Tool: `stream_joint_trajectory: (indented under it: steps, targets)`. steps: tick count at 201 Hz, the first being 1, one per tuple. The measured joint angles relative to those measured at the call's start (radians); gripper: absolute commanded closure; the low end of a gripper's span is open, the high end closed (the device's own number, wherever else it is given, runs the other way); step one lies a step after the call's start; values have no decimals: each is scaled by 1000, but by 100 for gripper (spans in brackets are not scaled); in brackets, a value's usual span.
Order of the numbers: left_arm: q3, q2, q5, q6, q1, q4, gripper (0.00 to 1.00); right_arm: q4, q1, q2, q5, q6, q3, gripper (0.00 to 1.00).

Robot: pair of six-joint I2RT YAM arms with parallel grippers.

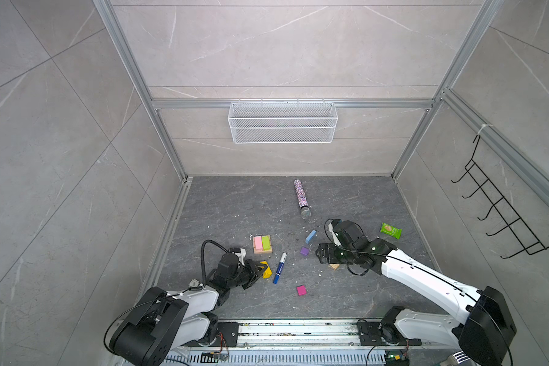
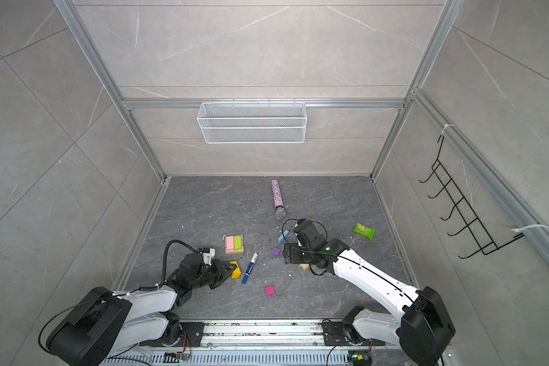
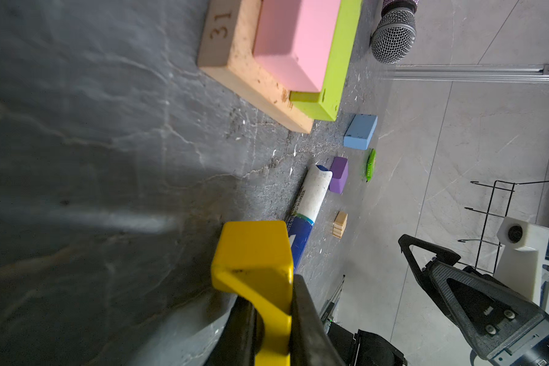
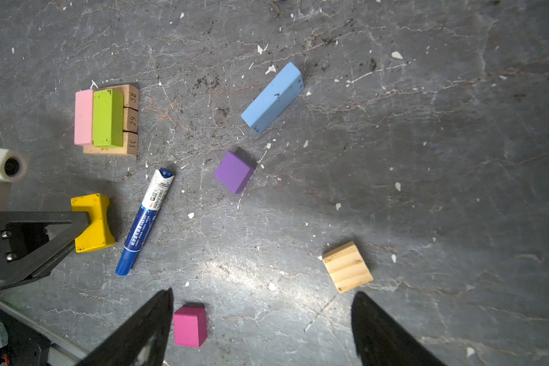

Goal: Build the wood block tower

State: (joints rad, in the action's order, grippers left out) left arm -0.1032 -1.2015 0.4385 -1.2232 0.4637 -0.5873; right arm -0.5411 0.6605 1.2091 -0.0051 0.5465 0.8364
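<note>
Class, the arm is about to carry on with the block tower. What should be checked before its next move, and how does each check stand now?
1. Left gripper shut on yellow arch: ok.
2. Arch lifted clear of the table: cannot tell.
3. Tower top free, pink block and green block side by side on tan bars: ok.
4. Marker pen apart from the arch, off the line to the tower: ok.
5. Right gripper open, empty, away from the tower: ok.

Pink block [image 4: 83, 117] matt painted; tan cube [image 4: 347, 266] bare grained wood; marker pen [image 4: 146, 218] glossy plastic; tabletop [image 4: 425, 158] smooth, speckled.
</note>
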Motion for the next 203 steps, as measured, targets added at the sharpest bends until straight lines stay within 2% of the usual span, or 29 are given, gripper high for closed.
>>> stream_joint_trajectory:
  steps: [36, 71, 135, 178, 195, 203]
  targets:
    - [0, -1, 1, 0, 0, 7, 87, 0, 0, 0, 0, 0, 0, 15]
    - [-2, -62, 10, 0, 0, -62, 86, 0, 0, 0, 0, 0, 0, 15]
    - [-3, -144, 18, -15, 0, -159, 78, 0, 0, 0, 0, 0, 0, 15]
    - [-5, -147, 14, -26, -2, -140, 67, 0, 0, 0, 0, 0, 0, 15]
    - [-6, -147, 9, -27, -4, -122, 58, 0, 0, 0, 0, 0, 0, 15]
    - [-6, -147, 11, -32, -4, -117, 58, 0, 0, 0, 0, 0, 0, 15]
